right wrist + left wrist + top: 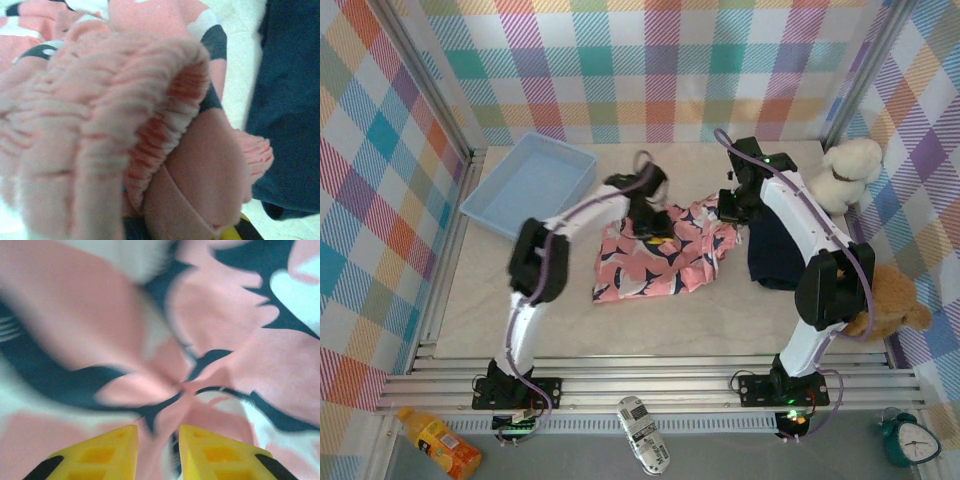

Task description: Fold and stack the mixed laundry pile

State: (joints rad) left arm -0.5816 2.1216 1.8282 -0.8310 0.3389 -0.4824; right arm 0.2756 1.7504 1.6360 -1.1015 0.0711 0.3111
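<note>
Moving above the pink garment (pixel 650 265), just left of the navy T-shirt (pixel 775 255), with the empty, partly open left gripper (pixel 157 440). Seemingly clamping its ribbed hem in the right gripper (pixel 728 208), probably spreading it for folding.

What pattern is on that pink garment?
A navy-and-white print on the pink garment, best seen in the top external view.

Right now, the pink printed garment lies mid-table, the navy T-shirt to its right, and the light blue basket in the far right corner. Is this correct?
No. The light blue basket sits in the far left corner, as the top external view shows. The pink printed garment and the navy T-shirt lie as you say.
</note>
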